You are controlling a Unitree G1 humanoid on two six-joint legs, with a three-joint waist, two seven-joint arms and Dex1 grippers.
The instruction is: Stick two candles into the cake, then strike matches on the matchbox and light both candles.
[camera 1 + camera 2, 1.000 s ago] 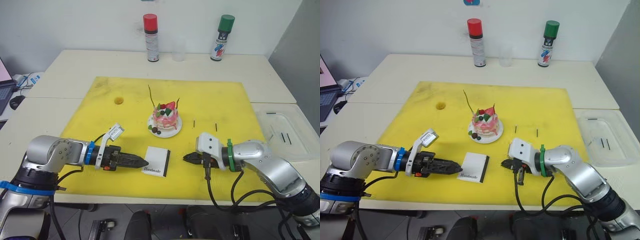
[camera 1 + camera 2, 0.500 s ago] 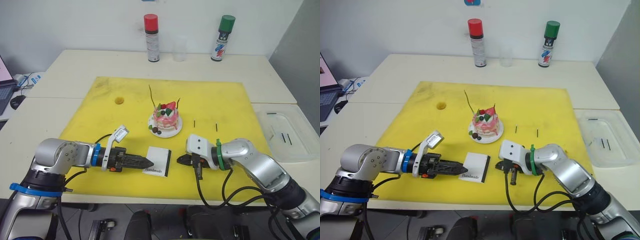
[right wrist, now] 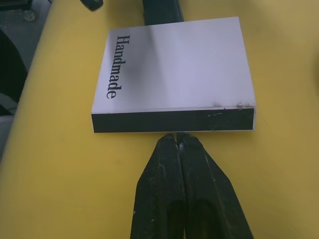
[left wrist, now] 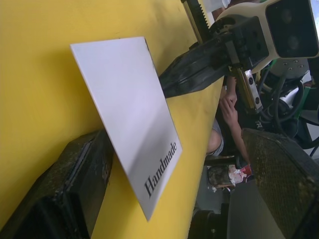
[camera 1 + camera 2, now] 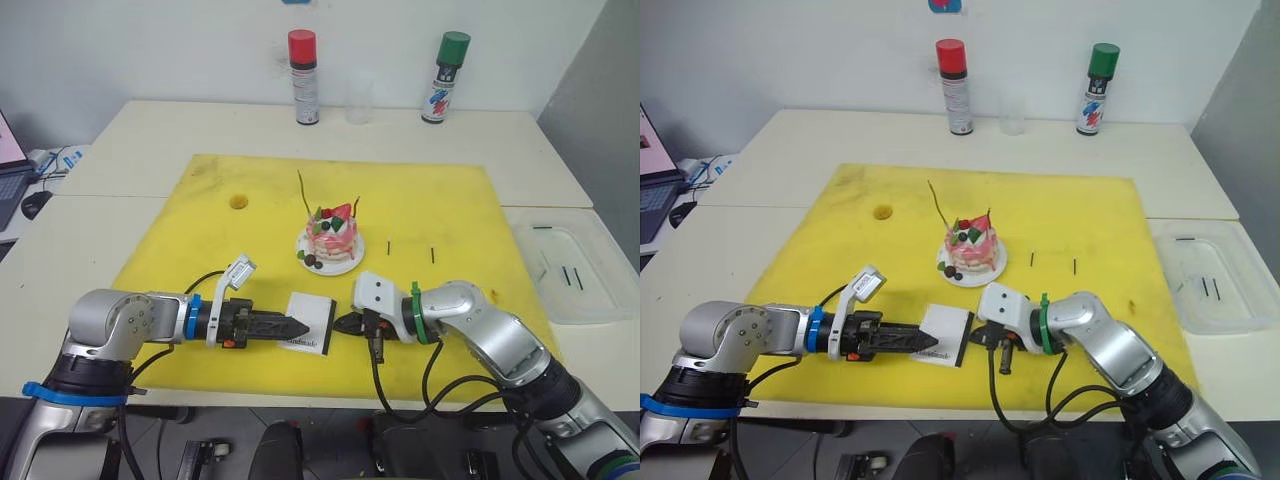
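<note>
On the yellow mat (image 5: 200, 210), the matchbox (image 5: 310, 322) lies at the near edge between the two grippers. The left gripper (image 5: 296, 326) reaches in from nine o'clock, its tip at the box's left edge; the right gripper (image 5: 343, 323) comes from three o'clock, its tip at the box's dark right side. At twelve o'clock from the box sits the cake (image 5: 332, 230) on its white plate (image 5: 348, 262), two candles (image 5: 302, 190) standing in it. Two matches (image 5: 387, 245) lie at three o'clock from the cake. A red-capped can (image 5: 303, 62) and a green-capped can (image 5: 446, 62) stand at the counter's (image 5: 150, 130) far edge.

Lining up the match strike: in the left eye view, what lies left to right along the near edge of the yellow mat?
Left gripper → matchbox → right gripper.
</note>
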